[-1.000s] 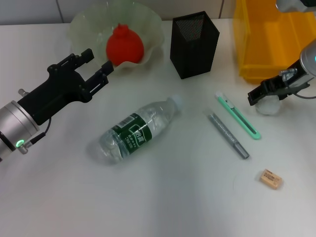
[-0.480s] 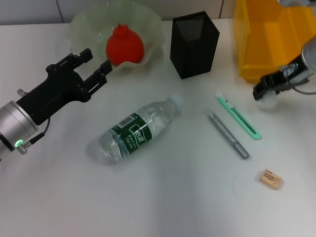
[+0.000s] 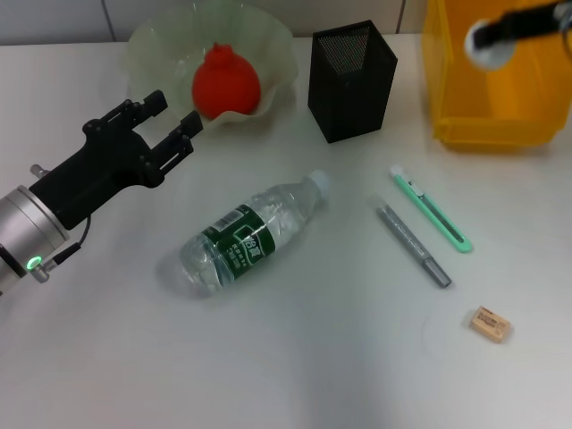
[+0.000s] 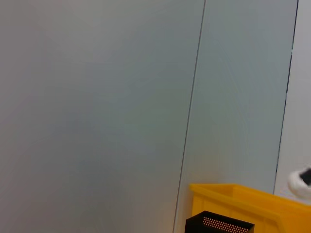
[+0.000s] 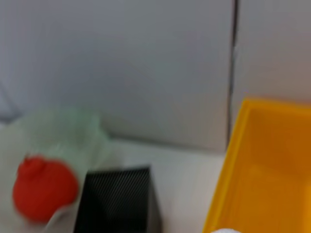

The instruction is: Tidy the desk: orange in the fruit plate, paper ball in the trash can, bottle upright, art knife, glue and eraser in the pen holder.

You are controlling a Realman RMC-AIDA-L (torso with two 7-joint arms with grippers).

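Observation:
My right gripper (image 3: 485, 37) is shut on the white paper ball (image 3: 488, 52) and holds it in the air over the yellow trash bin (image 3: 500, 121). My left gripper (image 3: 172, 121) is open and empty, just left of the fruit plate (image 3: 273, 40), which holds the red-orange fruit (image 3: 225, 82). The clear bottle (image 3: 246, 234) with a green label lies on its side mid-table. The green art knife (image 3: 431, 210), the grey glue stick (image 3: 413, 243) and the tan eraser (image 3: 490, 323) lie on the table at the right. The black mesh pen holder (image 3: 351, 80) stands upright.
The right wrist view shows the fruit (image 5: 43, 189), the pen holder (image 5: 116, 199) and the yellow bin (image 5: 262, 165). The left wrist view shows the wall, the bin's rim (image 4: 243, 193) and the paper ball (image 4: 297, 182) far off.
My right gripper has lifted the paper ball off the table by the bin's front and carried it up over the yellow bin. The left arm has not moved.

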